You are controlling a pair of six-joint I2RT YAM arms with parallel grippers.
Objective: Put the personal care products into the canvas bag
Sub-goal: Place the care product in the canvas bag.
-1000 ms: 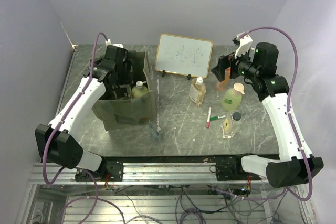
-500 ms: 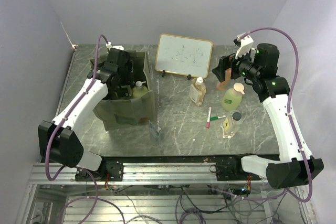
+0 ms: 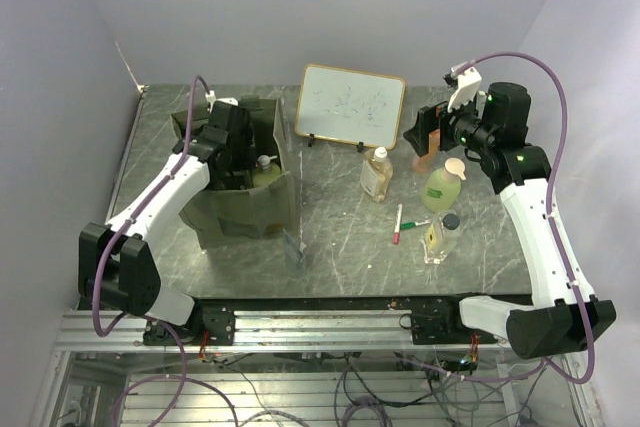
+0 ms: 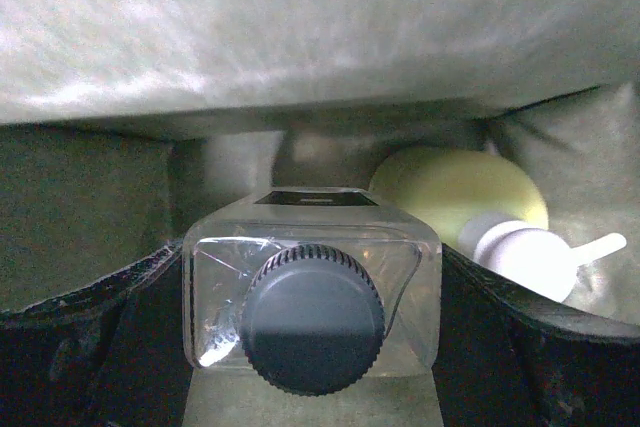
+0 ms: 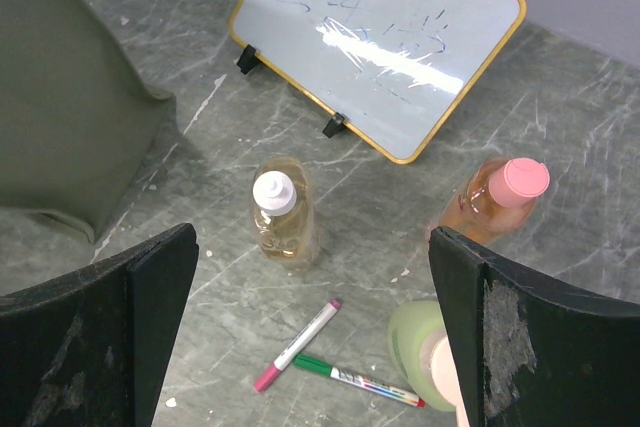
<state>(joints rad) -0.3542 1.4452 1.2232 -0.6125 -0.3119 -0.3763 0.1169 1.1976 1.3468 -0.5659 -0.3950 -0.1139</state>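
My left gripper (image 4: 312, 282) is down inside the olive canvas bag (image 3: 240, 215), shut on a clear dark-capped bottle (image 4: 310, 287) whose cap faces the camera. A yellow-green bottle with a white cap (image 4: 455, 192) lies beside it in the bag. My right gripper (image 5: 315, 287) hangs open above the table with nothing between its fingers. Below it stand a clear amber bottle (image 5: 283, 217), an orange bottle with a pink cap (image 5: 495, 202) and a green bottle with a peach pump (image 5: 425, 347). Another clear dark-capped bottle (image 3: 440, 237) stands nearer the front.
A wood-framed whiteboard (image 3: 350, 105) leans at the back centre. A red marker (image 5: 298, 345) and a green marker (image 5: 365, 379) lie between the amber and green bottles. The bag's walls (image 4: 300, 37) close in around my left gripper.
The left arm has lowered its gripper a little inside the bag. The right arm has hardly moved.
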